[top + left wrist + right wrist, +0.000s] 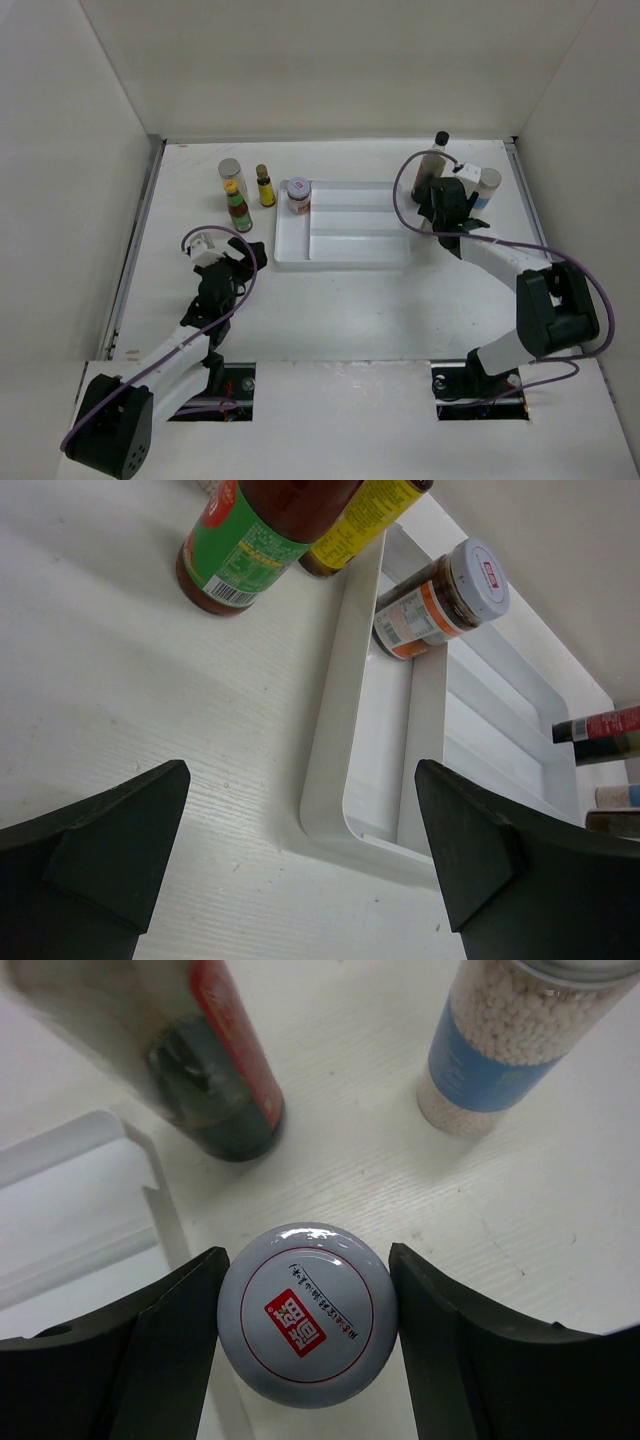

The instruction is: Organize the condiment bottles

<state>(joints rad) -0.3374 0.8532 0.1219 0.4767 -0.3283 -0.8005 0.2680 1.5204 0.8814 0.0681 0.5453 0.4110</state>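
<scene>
White tabletop point(400, 1190); white-lidded jar point(308, 1325) tight within right tool point(308, 1305), wrist view only.

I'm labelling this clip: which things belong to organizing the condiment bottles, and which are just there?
Job: dark bottle, blue-label jar, white-lidded jar, orange-label jar, red sauce bottle, yellow-label bottle, silver-lidded jar.
Just there: white tray.

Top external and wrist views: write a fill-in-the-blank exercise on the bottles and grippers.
The white tray holds ____ jar.
The left gripper, holding nothing, is ____.
The tall dark bottle has a ____ cap.
The right gripper is shut on a white-lidded jar whose logo is ____.
Missing: one; open; black; red.
</scene>
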